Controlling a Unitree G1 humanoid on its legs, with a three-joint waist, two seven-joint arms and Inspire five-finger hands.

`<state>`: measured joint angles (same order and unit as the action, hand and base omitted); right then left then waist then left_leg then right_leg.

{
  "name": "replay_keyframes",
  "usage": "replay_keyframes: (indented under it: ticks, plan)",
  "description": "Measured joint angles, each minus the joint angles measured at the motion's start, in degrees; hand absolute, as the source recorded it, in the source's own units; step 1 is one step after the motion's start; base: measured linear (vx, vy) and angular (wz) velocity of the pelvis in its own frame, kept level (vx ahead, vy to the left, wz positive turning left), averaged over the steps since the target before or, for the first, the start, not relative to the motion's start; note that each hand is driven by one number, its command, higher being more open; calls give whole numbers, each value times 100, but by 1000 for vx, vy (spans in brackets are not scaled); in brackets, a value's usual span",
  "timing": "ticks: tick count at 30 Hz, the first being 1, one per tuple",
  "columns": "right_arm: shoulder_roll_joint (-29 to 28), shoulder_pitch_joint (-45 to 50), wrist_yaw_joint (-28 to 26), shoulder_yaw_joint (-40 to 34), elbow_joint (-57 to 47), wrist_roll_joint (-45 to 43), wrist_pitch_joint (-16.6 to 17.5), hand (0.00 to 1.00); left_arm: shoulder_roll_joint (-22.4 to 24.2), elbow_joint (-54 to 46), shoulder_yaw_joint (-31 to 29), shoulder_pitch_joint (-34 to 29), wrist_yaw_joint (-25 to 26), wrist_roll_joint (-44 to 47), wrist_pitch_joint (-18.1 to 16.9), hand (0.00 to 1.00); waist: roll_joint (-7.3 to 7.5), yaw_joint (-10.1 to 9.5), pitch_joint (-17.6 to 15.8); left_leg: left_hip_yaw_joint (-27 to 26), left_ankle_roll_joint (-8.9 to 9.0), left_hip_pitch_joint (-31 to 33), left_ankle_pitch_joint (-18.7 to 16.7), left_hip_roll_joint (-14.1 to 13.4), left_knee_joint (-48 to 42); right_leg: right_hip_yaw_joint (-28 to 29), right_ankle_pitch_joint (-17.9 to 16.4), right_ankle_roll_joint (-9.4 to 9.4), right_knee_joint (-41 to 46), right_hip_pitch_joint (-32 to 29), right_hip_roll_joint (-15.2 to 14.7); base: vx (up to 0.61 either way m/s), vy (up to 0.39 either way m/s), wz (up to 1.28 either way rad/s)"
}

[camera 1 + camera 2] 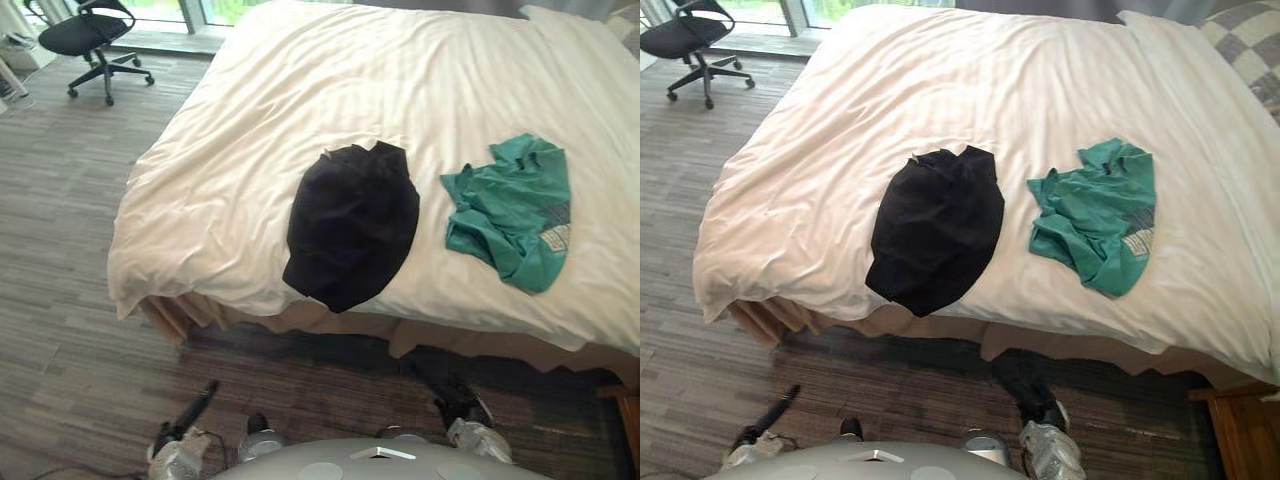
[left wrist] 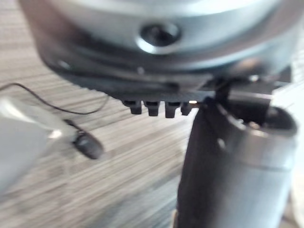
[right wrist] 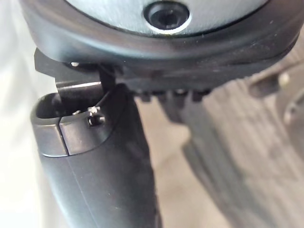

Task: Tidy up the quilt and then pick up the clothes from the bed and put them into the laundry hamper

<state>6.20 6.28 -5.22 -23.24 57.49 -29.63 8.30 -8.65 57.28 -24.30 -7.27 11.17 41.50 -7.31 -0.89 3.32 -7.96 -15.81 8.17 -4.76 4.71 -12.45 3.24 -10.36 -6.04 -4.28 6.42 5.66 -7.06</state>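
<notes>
Cream-white striped quilt lies spread over the bed, mostly flat w/ soft creases. It is rumpled at the near-left corner, where it droops over the edge. A beige bed skirt shows under the quilt's near hem.

Two garments on top of the quilt, both toward the near edge:
- Black crumpled cloth garment, approx. ctr of the bed. It is a rounded heap and its near end hangs just over the quilt's edge.
- Teal-green crumpled T-shirt w/ a pale print patch, right of the black one. The two lie near each other but apart, w/ bare quilt between. The tee lies fully on the bed.

Left hand: thumb straight, fingers seen end-on as a short row. They seem relaxed rather than curled, though the view is poor. It hangs over the grey-brown striped plank floor.

Right hand: same posture, thumb out straight, loosely spread, w/ floor past it.

Far left on the floor stands a black office swivel chair on castors, well apart from the bed. A grey-and-white checked pillow lies at the bed's far-right corner. Near right, the corner of a brown wooden piece of furniture sits just beside the bed.
</notes>
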Motion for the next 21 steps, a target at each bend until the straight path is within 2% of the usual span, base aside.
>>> replay_keyframes:
  ticks: [3,5,9,12,14,17,19,21]
  plan:
    - [59,260,422,-1117,-394,-289,370,100,-100,-749,-721,6,107,94,-565,100,-44,-3,26,-141,22,-48,18,3,127,146,-30,-27,36,-128,3,-79,6,-24]
    - [178,711,844,-2133,-1175,-291,693,100,-328,-1693,-1408,-17,238,14,-941,100,-84,14,189,-266,1,-64,-11,9,175,214,-111,-43,37,-216,-1,-115,6,-20]
    - [448,1009,1229,-3279,-2197,-245,1070,100,-699,-2966,-1975,-166,382,-466,-1245,100,-147,84,523,-374,70,29,-97,11,184,317,-86,-81,-42,-337,3,-34,17,-15]
    - [845,974,1356,-3806,-2995,-210,1384,100,-1286,-3800,-2177,-206,434,-964,-1350,100,-184,158,671,-532,63,24,-84,18,182,486,13,-112,-67,-431,14,43,21,-26]
    - [1144,802,1360,-3919,-3259,-43,1445,100,-1704,-4119,-2163,-85,357,-1101,-1348,100,-183,167,750,-628,77,24,-67,23,163,616,83,-126,-71,-472,28,85,19,-28]
    - [1658,409,1297,-3742,-3416,7,1457,100,-2491,-4271,-1850,643,77,-1289,-1253,100,-139,212,773,-670,77,5,-67,39,159,698,125,-110,-73,-496,26,45,14,-13]
    - [2064,28,1134,-3179,-3500,12,1415,100,-3062,-4275,-1352,1090,-271,-1290,-1090,100,-125,235,764,-833,72,-60,-70,61,158,872,199,-102,-70,-565,25,4,18,-34]
    - [2340,-258,927,-2634,-3533,169,1307,100,-3312,-4274,-1005,1351,-543,-1295,-965,100,-131,229,759,-1002,50,-97,-86,96,158,1055,287,-127,-70,-664,16,-27,33,-48]
